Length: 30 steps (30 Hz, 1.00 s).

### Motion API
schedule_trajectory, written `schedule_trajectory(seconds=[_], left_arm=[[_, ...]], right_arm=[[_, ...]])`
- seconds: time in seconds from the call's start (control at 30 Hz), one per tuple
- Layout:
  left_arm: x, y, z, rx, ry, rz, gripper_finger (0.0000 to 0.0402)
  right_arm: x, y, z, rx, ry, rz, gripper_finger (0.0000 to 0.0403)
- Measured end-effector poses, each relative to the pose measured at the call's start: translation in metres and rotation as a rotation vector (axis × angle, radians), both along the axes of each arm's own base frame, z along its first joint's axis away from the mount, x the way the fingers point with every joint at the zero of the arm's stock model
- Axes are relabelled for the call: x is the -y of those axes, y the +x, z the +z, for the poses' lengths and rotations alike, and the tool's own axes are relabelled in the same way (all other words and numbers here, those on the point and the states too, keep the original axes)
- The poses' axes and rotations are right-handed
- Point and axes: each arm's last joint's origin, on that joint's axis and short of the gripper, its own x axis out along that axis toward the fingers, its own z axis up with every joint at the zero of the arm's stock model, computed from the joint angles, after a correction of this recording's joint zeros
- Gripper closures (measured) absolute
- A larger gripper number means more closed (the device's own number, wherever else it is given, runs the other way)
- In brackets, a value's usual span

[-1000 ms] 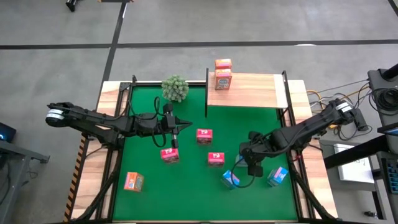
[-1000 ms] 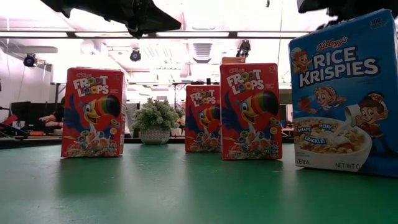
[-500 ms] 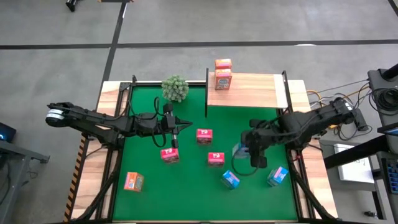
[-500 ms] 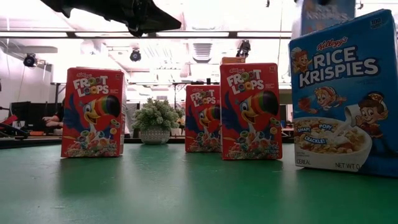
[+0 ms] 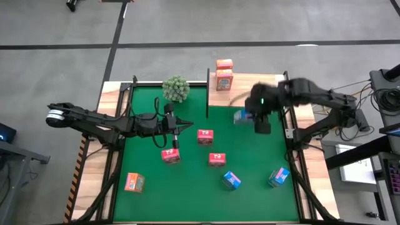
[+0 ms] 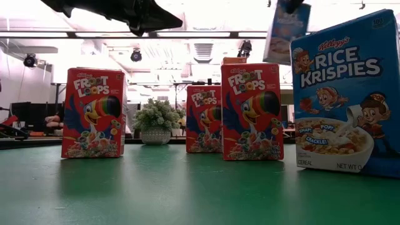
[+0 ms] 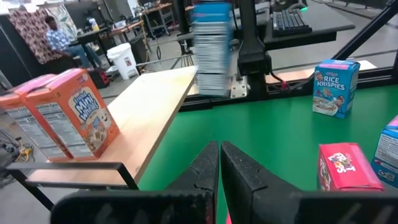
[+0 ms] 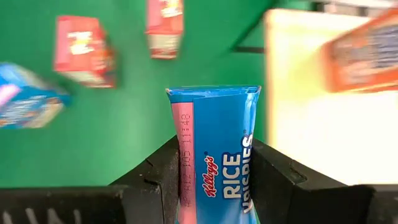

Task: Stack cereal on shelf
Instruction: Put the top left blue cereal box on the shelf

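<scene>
Right tool (image 5: 253,118) is gripping a blue Rice Krispies box (image 5: 242,116) upright just short of the shelf's (image 5: 262,94) near edge, with bare board lying beyond it, beside the orange boxes (image 5: 224,80); left tool (image 5: 187,125), closed, is waiting mid-desk.

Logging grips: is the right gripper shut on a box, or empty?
Shut on a blue box: the right gripper has its fingers pressed against both sides of it, above the mat, short of the shelf's edge.

We see most of the shelf (image 5: 262,94) board bare; only two orange boxes (image 5: 224,75) crowd its far left corner. Black posts (image 5: 286,78) flank its sides. Open green mat (image 5: 187,187) lies between the scattered boxes.
</scene>
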Motion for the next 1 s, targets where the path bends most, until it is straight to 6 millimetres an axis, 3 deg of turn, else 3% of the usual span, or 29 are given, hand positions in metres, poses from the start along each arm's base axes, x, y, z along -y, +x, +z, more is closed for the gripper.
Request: schedule_trajectory(seconds=[0.17,0.47,0.8,1.0], left_arm=[[0.000,0.000,0.003,0.024,0.039,-0.006,0.0402],[0.000,0.000,0.004,0.024,0.057,-0.008,0.0402],[0.000,0.001,0.003,0.022,0.039,-0.006,0.0402],[0.000,0.001,0.003,0.022,0.035,-0.005,0.0402]], right_arm=[[0.042,-0.010,0.011,0.028,-0.083,-0.067,0.0259],[0.105,-0.027,0.008,-0.013,-0.171,-0.172,0.0259],[0.158,-0.015,-0.020,-0.080,-0.088,-0.227,0.0258],[0.181,-0.010,-0.038,-0.129,-0.053,-0.264,0.0233]])
